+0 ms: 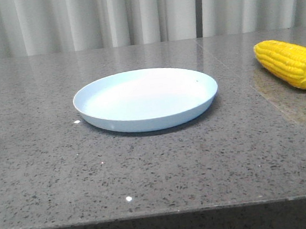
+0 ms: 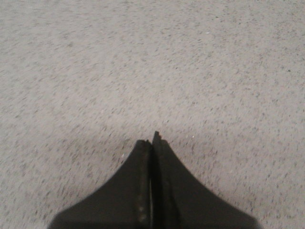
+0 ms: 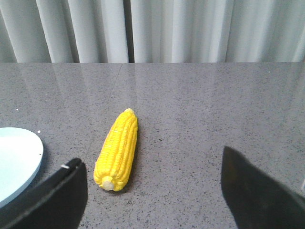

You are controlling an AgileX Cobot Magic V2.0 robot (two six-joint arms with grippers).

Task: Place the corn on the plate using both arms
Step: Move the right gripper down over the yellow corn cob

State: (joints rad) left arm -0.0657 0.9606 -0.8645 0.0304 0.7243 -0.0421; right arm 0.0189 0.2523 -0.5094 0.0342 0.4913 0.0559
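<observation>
Right of plate | corn flat | stub end toward robot

The left gripper points downward with its black jaws pressed together. The right gripper has its black jaws spread wide apart, empty.

A dark grey speckled stone table carries two things. The pale light-blue plate rests flat on it, bare inside. To the right of the plate and well apart from it lies the yellow corn on its side, its pale stub end turned toward the table's near edge.
</observation>
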